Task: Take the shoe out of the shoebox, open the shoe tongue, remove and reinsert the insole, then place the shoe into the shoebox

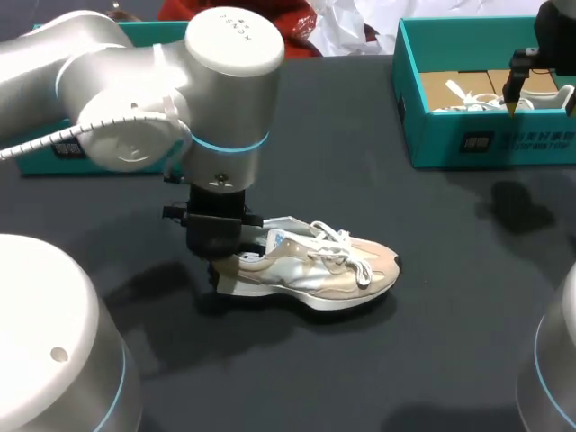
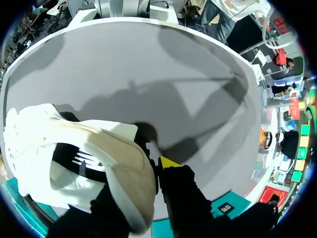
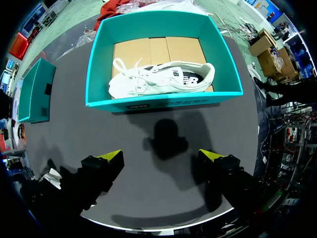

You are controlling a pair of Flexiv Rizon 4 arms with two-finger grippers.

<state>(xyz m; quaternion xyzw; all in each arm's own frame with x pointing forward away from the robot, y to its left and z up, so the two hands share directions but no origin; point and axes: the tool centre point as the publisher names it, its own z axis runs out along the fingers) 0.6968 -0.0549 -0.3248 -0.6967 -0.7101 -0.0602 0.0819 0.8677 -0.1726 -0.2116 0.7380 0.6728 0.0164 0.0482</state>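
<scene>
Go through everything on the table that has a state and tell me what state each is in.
beige shoe: out of the box, held above the table
left pincer: shut on the beige shoe's heel
right pincer: open, empty, above the table
shoebox: open
white shoe: lying inside the shoebox
second box: open, lying apart on the table

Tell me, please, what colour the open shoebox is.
Teal shoebox, tan cardboard inside; clearest in the right wrist view.

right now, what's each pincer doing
Left pincer: closed on the heel of the shoe.
Right pincer: open, holding nothing.
</scene>
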